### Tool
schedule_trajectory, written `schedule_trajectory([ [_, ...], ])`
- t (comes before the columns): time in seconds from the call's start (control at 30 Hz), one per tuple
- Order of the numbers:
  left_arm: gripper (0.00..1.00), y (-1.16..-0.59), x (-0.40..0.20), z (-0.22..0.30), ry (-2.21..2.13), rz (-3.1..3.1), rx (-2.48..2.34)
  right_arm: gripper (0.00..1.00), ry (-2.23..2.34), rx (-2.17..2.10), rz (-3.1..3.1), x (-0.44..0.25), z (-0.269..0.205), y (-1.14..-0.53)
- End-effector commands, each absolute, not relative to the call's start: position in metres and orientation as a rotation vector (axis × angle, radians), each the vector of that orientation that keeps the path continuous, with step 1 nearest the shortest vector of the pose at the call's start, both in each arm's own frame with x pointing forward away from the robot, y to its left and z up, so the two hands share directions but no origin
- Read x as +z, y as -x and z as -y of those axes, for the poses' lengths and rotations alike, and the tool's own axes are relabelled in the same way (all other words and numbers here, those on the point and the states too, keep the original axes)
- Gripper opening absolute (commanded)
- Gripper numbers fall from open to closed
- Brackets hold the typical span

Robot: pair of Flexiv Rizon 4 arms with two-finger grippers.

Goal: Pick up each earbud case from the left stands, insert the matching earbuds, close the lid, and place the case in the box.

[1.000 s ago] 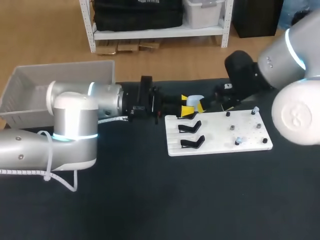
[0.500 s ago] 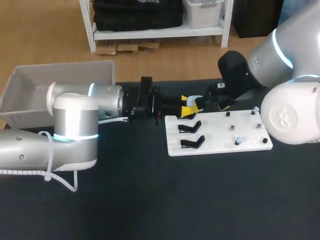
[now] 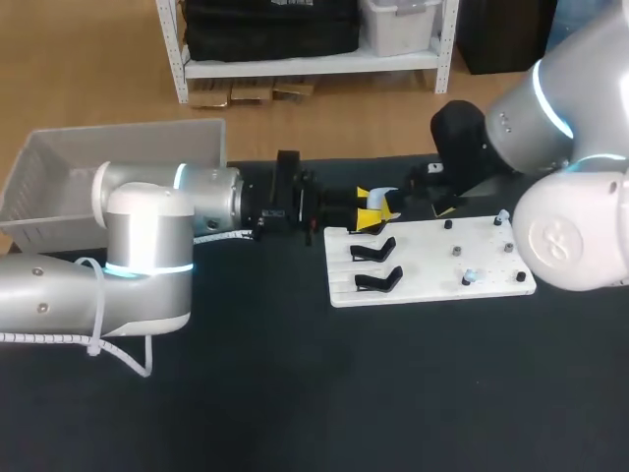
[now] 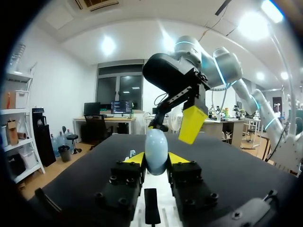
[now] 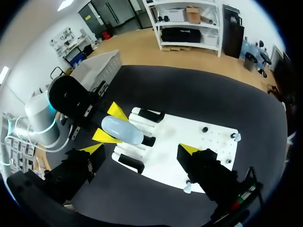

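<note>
**A:** Where's the case (image 3: pixel 385 197)?

**B:** Head view, just above mid-frame. It's in the air, over the upper-left corner of the white board (image 3: pixel 423 267). Pale blue, rounded like an egg. The left gripper (image 3: pixel 372 207) has it pinched from both sides, low on the body, fingers narrow.

**A:** How will it handle?

**B:** My guess is light, with a hard, glossy shell. It's curved all round, so it could slip or twist in a pinch. I'd hold it on the lower body so the lid stays free. I can't make out the seam.

**A:** And the right gripper (image 3: pixel 437 202)?

**B:** Spread wide, holding nothing, just right of the case. The stands (image 3: pixel 377 280) are on the board's left part, below the case. The box (image 3: pixel 59 162) is upper left, well apart.
</note>
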State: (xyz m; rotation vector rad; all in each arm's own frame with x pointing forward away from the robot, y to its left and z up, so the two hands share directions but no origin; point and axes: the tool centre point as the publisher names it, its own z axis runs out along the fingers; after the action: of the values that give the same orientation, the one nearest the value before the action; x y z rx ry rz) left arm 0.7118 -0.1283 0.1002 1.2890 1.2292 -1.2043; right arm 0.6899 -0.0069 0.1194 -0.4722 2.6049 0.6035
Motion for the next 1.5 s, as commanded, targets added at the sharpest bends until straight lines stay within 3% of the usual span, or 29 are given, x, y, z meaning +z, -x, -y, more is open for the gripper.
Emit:
schedule_trajectory([
  [0.03, 0.0, -0.712, 0.099, 0.128, -1.286, -1.225, -1.203, 1.0, 0.459, 0.586, -2.604, 0.118, 0.006, -0.69],
  [1.5, 0.0, -0.712, 0.099, 0.128, -1.286, -1.225, -1.203, 1.0, 0.378, 0.608, -2.598, 0.114, 0.01, -0.704],
])
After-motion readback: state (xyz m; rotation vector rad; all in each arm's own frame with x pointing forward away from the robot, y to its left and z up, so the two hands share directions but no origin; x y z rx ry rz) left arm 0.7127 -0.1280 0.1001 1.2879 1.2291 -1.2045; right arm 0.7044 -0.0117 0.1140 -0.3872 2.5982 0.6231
